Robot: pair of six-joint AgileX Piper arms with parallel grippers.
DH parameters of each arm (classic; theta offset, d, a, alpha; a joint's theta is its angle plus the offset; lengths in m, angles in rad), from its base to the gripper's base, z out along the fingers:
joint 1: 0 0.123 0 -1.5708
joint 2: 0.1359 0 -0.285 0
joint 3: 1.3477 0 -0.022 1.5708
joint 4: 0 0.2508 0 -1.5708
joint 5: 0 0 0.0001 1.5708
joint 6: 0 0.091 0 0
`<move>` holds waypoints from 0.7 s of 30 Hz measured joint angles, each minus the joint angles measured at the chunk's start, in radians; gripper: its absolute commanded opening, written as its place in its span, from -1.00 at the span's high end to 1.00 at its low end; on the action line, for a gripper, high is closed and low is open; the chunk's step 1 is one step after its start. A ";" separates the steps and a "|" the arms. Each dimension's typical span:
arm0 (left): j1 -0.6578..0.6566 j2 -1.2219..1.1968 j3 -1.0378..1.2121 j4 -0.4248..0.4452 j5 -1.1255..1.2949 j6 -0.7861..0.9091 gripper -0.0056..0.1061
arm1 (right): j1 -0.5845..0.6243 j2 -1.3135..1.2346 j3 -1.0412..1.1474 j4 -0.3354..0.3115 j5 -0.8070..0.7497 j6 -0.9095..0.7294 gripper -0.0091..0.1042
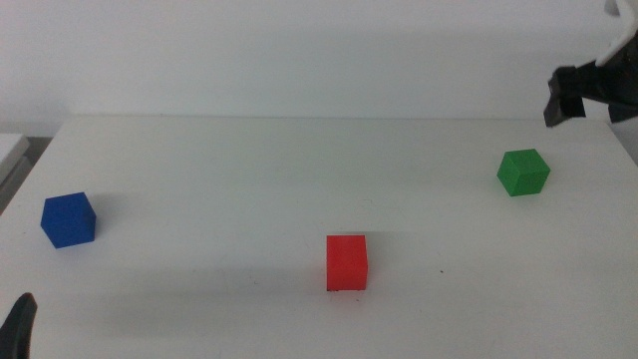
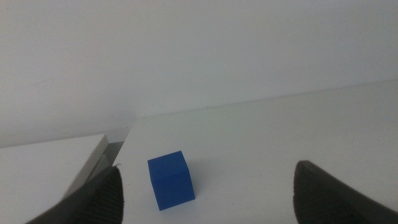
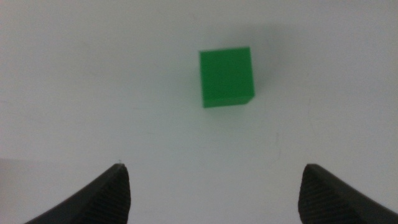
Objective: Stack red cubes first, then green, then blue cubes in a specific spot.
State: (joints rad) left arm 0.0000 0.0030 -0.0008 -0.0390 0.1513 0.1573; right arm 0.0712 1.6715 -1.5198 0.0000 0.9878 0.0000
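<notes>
Right gripper (image 3: pixel 211 186), jaws wide, hovers over the green cube (image 3: pixel 227 77), probably light and rigid, best pinched across opposite flat faces.

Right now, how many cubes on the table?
3. The blue cube sits at the left side, the red cube near the middle front, the green cube at the right, below the right gripper. All apart, none stacked, none hidden that I can see.

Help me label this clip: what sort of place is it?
Likely a robot lab bench: a plain white table with only a red cube, green cube and blue cube, against a bare wall.
</notes>
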 measured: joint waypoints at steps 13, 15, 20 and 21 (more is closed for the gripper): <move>0.000 0.000 0.000 0.000 0.000 0.000 -0.78 | -0.060 0.427 -0.330 0.036 0.070 -0.133 -0.80; 0.000 0.000 0.000 0.000 0.000 0.000 -0.78 | -0.060 0.461 -0.343 0.036 0.069 -0.138 -0.80; 0.000 0.000 0.000 0.000 0.000 0.000 -0.78 | -0.060 0.508 -0.349 0.036 0.026 -0.151 -0.80; 0.000 0.000 0.000 0.000 0.000 0.000 -0.78 | -0.060 0.517 -0.349 0.036 0.018 -0.151 -0.80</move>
State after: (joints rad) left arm 0.0000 0.0030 -0.0008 -0.0390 0.1513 0.1573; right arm 0.0114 2.1884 -1.8684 0.0364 1.0059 -0.1508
